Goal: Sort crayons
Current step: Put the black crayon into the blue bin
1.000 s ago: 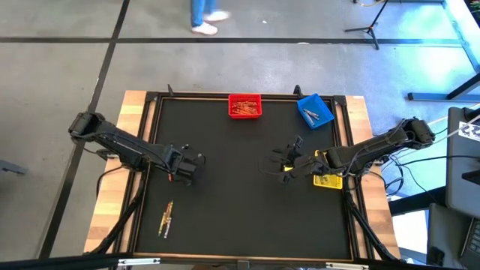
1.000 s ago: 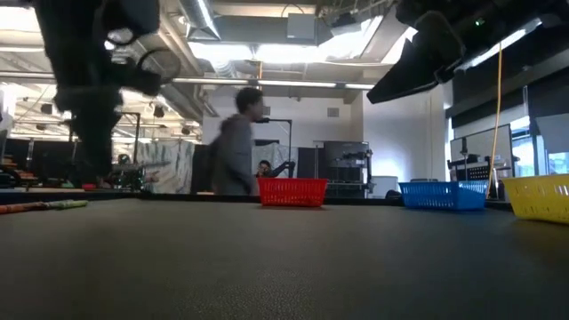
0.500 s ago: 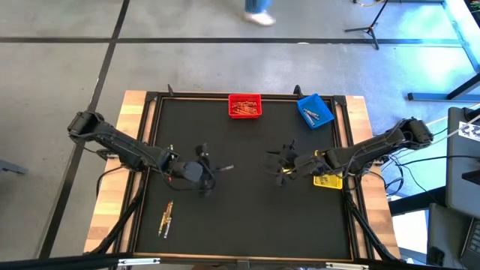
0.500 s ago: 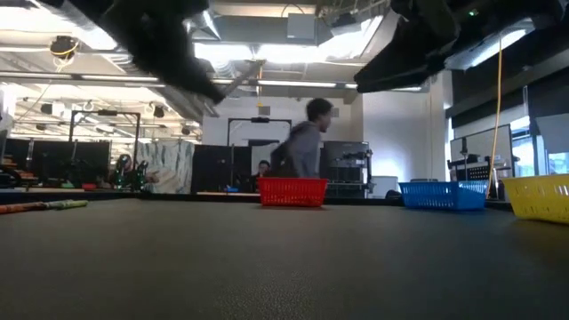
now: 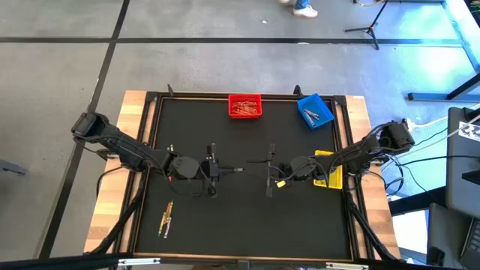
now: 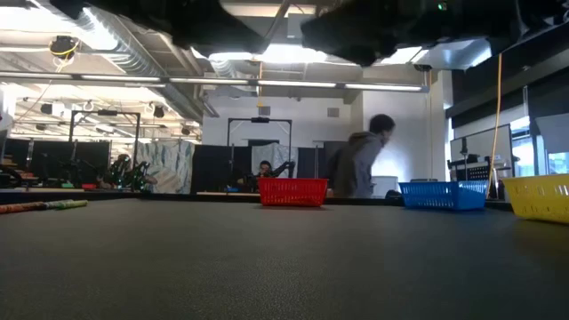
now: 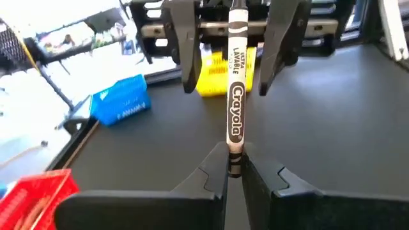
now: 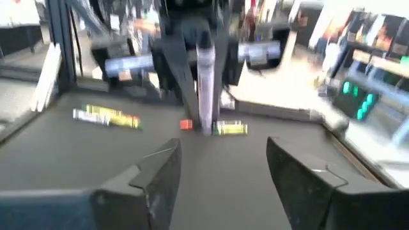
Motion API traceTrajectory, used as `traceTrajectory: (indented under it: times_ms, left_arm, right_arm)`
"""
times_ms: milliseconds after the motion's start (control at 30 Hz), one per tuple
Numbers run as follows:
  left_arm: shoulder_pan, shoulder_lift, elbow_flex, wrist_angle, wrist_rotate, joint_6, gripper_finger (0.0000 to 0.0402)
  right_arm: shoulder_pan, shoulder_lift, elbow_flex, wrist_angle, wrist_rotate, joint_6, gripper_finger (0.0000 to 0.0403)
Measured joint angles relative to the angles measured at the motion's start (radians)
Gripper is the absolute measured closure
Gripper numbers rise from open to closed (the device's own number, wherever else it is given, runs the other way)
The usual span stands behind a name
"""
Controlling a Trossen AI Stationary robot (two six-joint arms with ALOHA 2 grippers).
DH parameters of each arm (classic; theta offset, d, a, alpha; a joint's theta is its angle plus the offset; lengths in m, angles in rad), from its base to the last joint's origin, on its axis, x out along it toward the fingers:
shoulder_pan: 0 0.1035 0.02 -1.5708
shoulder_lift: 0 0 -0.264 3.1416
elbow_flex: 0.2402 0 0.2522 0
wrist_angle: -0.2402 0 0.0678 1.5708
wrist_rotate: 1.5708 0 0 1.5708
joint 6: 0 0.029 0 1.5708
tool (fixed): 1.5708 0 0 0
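My left gripper hovers over the middle of the black table, shut on a pale grey-and-white crayon. The crayon sticks out level toward my right gripper. My right gripper faces it with its fingers wide open. In the high view the crayon's free tip stops short of those fingers. Loose crayons lie near the table's left front. More crayons lie in the red bin and the blue bin. My left gripper pinches the crayon's near end between its two fingertips. The fingers lie nearly level, coming from the table's left, in line with the crayon. The crayon is clear of the table and juts straight out beyond the fingertips toward the right.
The red and blue bins stand at the far edge. A yellow bin sits at the right edge, just behind my right wrist. Two crayons show on the mat beyond my left gripper. A person walks past behind the table.
My left gripper has moved toward the table's middle and tipped up from pointing down to nearly level, so the crayon now points right. My right gripper has moved left toward it and turned level to face it. The person has walked from left to right behind the table.
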Motion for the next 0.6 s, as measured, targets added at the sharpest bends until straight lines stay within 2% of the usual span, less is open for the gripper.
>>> traceTrajectory:
  times_ms: [200, 433, 600]
  left_arm:
    - [0.025, 0.038, 0.000, 0.097, 0.033, 0.028, 0.0383]
    - [0.054, 0.079, 0.000, 0.225, 0.102, 0.103, 0.0383]
    - [0.075, 0.079, 0.000, 0.266, 0.105, 0.139, 0.0383]
  right_arm:
    - [0.000, 0.028, 0.000, 0.142, -0.098, -0.039, 0.0211]
    - [-0.002, 0.028, 0.000, 0.232, -0.081, -0.080, 0.0221]
    - [-0.002, 0.028, 0.000, 0.268, -0.082, -0.112, 0.0238]
